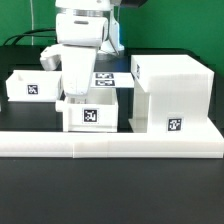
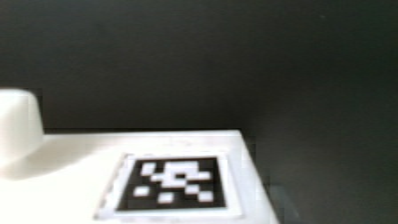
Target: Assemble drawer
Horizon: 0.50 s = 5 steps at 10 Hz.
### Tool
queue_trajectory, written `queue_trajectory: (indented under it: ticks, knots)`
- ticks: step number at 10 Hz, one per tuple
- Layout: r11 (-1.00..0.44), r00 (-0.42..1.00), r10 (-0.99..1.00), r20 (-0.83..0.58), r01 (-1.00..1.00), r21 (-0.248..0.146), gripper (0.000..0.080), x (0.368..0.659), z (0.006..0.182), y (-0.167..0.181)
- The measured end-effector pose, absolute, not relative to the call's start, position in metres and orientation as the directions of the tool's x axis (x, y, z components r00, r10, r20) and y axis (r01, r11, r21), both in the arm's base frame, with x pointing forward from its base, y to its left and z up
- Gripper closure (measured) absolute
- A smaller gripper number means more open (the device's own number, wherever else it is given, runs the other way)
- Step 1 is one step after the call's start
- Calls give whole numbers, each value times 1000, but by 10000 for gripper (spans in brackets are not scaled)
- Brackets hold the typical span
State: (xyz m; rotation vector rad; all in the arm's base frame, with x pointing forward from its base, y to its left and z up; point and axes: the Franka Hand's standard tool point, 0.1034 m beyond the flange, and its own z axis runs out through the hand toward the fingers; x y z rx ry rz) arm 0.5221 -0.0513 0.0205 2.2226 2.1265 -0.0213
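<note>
The tall white drawer shell [image 1: 170,92] stands at the exterior view's right, with a tag on its front. One white box tray [image 1: 92,113] sits in the middle and another [image 1: 30,87] at the left, each with a tag. My gripper [image 1: 77,93] reaches down at the middle tray's left wall. Its fingertips are hidden, so I cannot tell whether they hold the wall. The wrist view shows a flat white surface with a tag [image 2: 175,185] and a rounded white part [image 2: 15,125] against the dark table. No fingers show there.
The long low white L-shaped rail [image 1: 110,143] runs along the front of the trays and the shell. The marker board [image 1: 106,77] lies behind the middle tray, partly hidden by the arm. Dark cables hang at the back left.
</note>
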Motion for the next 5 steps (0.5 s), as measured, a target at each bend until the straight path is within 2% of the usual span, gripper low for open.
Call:
queue_trajectory:
  ticks: [2,5]
  knots:
    - [-46,47,997,-55,998,35,757,522,20,-51]
    - [-17,17,999,-48,1000,15,757,538,21,-32]
